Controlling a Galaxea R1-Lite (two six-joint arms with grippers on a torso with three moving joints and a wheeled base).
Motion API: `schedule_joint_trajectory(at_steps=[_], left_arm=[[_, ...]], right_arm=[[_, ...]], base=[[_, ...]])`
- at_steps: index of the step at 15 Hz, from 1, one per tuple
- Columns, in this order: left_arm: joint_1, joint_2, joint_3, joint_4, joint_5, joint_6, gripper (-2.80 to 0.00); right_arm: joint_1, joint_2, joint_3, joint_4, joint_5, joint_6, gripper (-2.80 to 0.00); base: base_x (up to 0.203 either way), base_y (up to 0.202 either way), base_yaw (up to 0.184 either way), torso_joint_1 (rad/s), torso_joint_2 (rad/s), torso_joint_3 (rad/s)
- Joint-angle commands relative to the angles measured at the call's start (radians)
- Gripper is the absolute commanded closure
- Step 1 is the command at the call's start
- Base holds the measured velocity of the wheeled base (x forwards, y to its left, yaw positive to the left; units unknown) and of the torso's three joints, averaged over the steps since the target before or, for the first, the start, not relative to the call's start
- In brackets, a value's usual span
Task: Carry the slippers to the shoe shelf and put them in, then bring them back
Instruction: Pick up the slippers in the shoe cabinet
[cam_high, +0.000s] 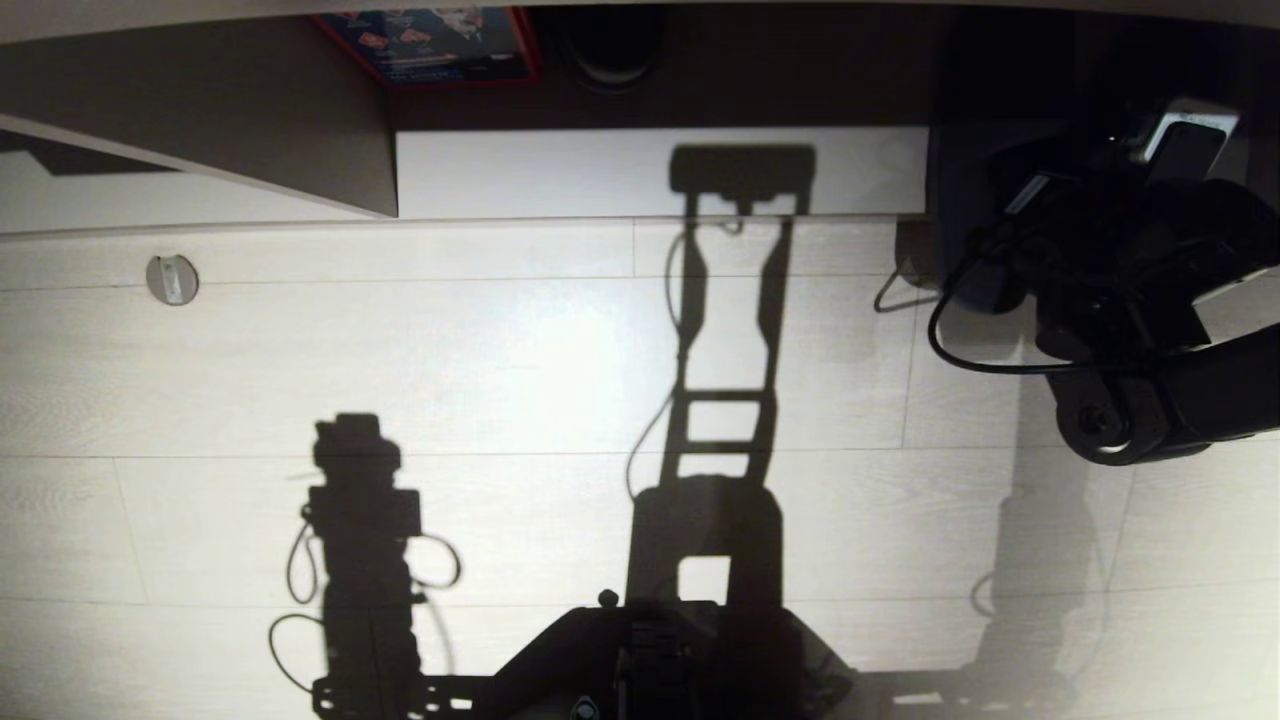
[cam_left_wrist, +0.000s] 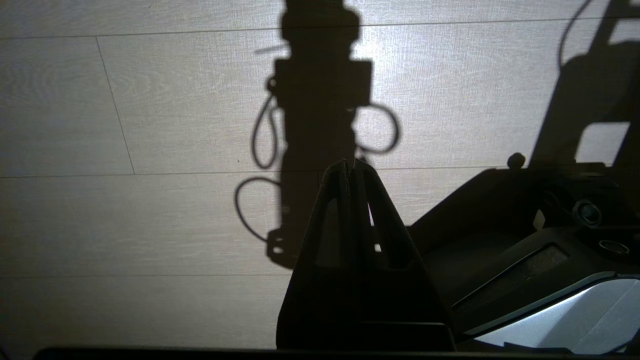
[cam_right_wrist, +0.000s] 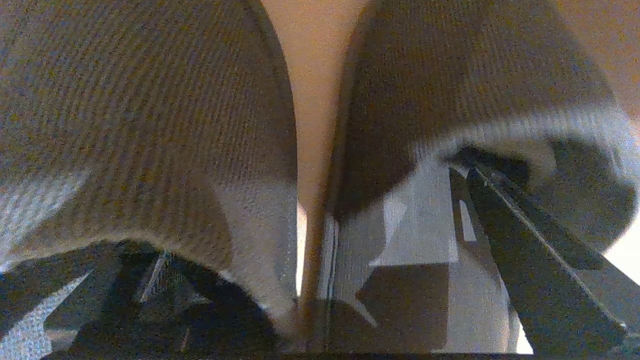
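Pale floorboards (cam_high: 500, 360) fill my head view. Right gripper (cam_right_wrist: 310, 280) is at the shelf (cam_high: 660, 170), jaws spread wide, one finger in each of the slippers (cam_right_wrist: 150, 125). Left gripper (cam_left_wrist: 350, 167) is clenched, parked. Next: I'd judge clamp, then lift.

Right arm (cam_high: 1130, 300) at the shoe shelf (cam_high: 250, 110) edge, robot shadows across pale floor (cam_high: 500, 350).

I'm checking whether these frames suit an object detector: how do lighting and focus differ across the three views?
Head view: hard light from behind casts sharp robot shadows on the pale floor; the right arm is nearly black. Left wrist view: the left gripper is a backlit silhouette. Right wrist view: dim, grainy, the slippers soft from closeness.
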Motion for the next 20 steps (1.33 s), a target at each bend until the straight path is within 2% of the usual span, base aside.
schedule_joint_trajectory(at_steps=[1,7,12,20], left_arm=[[0.000,0.000,0.000,0.000,0.000,0.000,0.00],[0.000,0.000,0.000,0.000,0.000,0.000,0.00],[0.000,0.000,0.000,0.000,0.000,0.000,0.00],[0.000,0.000,0.000,0.000,0.000,0.000,0.00]], right_arm=[[-0.011,0.026,-0.039,-0.006,-0.003,-0.008,-2.80],[-0.020,0.059,-0.107,-0.006,0.001,-0.028,-2.80],[-0.075,0.110,-0.258,0.003,0.007,-0.052,-2.80],[-0.092,0.106,-0.291,0.023,0.019,-0.054,-2.80]], base=[[0.000,0.000,0.000,0.000,0.00,0.000],[0.000,0.000,0.000,0.000,0.00,0.000],[0.000,0.000,0.000,0.000,0.00,0.000],[0.000,0.000,0.000,0.000,0.00,0.000]])
